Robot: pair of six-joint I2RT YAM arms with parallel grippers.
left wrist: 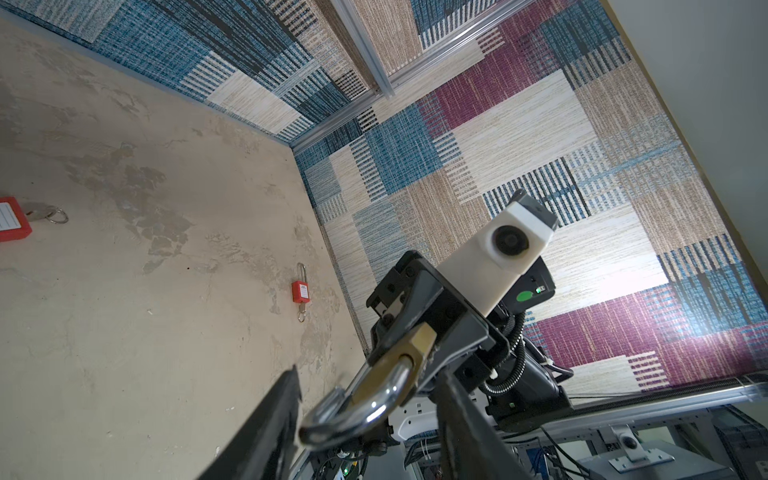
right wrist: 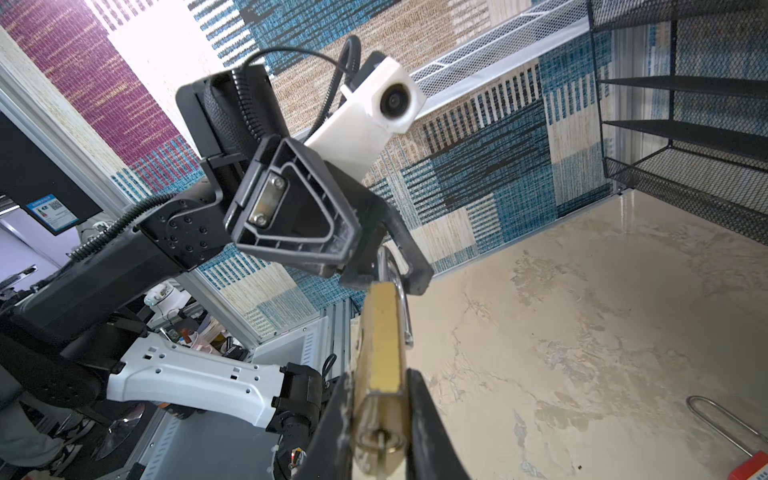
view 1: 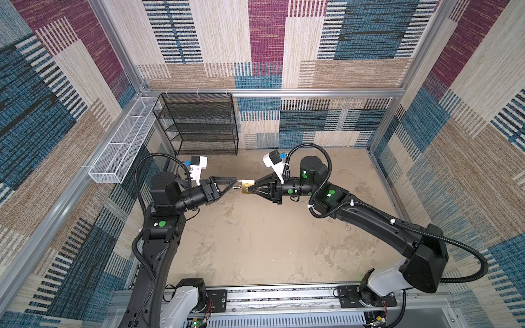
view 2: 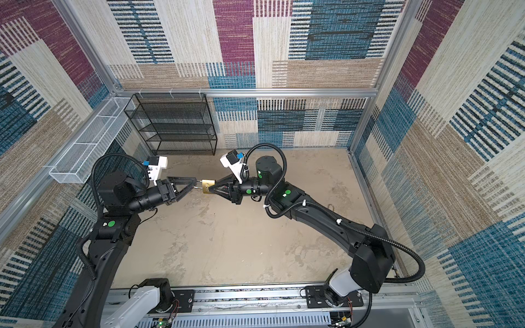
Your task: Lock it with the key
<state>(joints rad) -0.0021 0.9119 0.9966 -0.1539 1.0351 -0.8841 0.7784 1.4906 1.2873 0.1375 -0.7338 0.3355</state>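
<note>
Table: tan, stained; task thing not resting on it.
Right claw: clenched on brass padlock, pinching flat body faces, held in air above table between both arms.
Left claw: fingers half spread around shackle; gripping or only bracketing, cannot tell.
Shackle looks popped open.
Padlock likely heavy for size, rigid, smooth and slippery; hold by flat body faces.
Keyhole: no key seen in it.
</note>
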